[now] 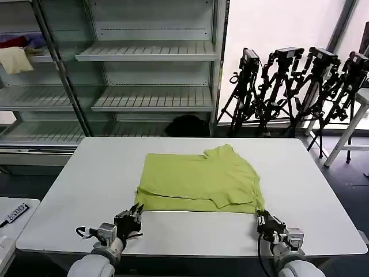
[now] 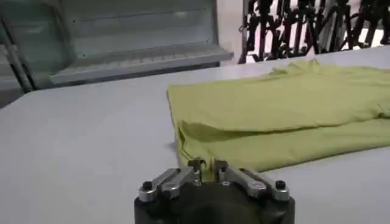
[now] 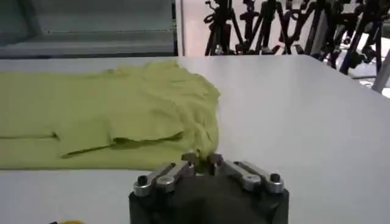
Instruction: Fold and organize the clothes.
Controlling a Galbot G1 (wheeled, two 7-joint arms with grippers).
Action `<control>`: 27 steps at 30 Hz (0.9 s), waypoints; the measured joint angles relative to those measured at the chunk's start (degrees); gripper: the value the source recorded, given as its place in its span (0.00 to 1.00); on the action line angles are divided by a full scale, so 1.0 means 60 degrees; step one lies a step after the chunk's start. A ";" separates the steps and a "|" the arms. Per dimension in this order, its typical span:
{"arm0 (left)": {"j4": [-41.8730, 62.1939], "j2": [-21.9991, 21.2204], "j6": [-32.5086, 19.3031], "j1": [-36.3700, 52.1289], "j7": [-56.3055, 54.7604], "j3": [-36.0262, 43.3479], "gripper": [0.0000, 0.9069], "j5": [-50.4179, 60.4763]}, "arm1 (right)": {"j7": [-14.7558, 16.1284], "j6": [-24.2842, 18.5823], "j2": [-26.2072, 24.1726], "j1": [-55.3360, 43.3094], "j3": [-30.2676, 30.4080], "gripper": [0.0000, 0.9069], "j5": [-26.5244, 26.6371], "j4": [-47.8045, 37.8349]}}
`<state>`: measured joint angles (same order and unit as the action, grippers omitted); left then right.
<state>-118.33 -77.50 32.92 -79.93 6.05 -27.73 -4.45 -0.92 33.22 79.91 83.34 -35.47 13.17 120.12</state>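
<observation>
The clothes are one lime yellow-green T-shirt [image 1: 196, 176], lying folded flat in the middle of the white table [image 1: 86, 184] with a sleeve turned over on top. My left gripper [image 1: 137, 209] sits at the shirt's near left corner and is shut on the hem there. In the left wrist view, the shirt [image 2: 280, 115] spreads away from the left gripper [image 2: 205, 164], with green cloth between its fingertips. My right gripper [image 1: 259, 215] is at the near right corner. In the right wrist view, the right gripper [image 3: 202, 159] pinches the edge of the shirt [image 3: 109, 103].
Metal shelving [image 1: 150, 52] stands behind the table, with cream, red and purple garments [image 1: 16, 55] on an upper left shelf. Several camera tripods [image 1: 300, 86] stand at the back right. A dark object [image 1: 187, 126] sits behind the table's far edge. Bare tabletop surrounds the shirt.
</observation>
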 measured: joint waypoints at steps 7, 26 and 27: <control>-0.0098 -0.0019 -0.0109 -0.0028 -0.0044 0.0000 0.00 0.0000 | -0.0092 -0.0002 0.0012 0.0115 -0.0039 0.00 0.0108 0.0244; -0.1359 0.0477 -0.0017 -0.1493 0.0033 -0.0514 0.00 -0.0111 | -0.0514 0.0009 -0.0152 0.1827 0.0191 0.00 0.0016 0.1821; -0.1475 0.0497 -0.0015 -0.1658 0.0004 -0.0550 0.00 -0.0112 | -0.0537 0.0009 -0.0156 0.1930 0.0219 0.00 -0.0006 0.1902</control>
<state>-127.18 -74.52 32.83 -89.87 6.07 -31.02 -5.13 -4.14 33.27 78.98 94.92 -34.16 13.13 131.53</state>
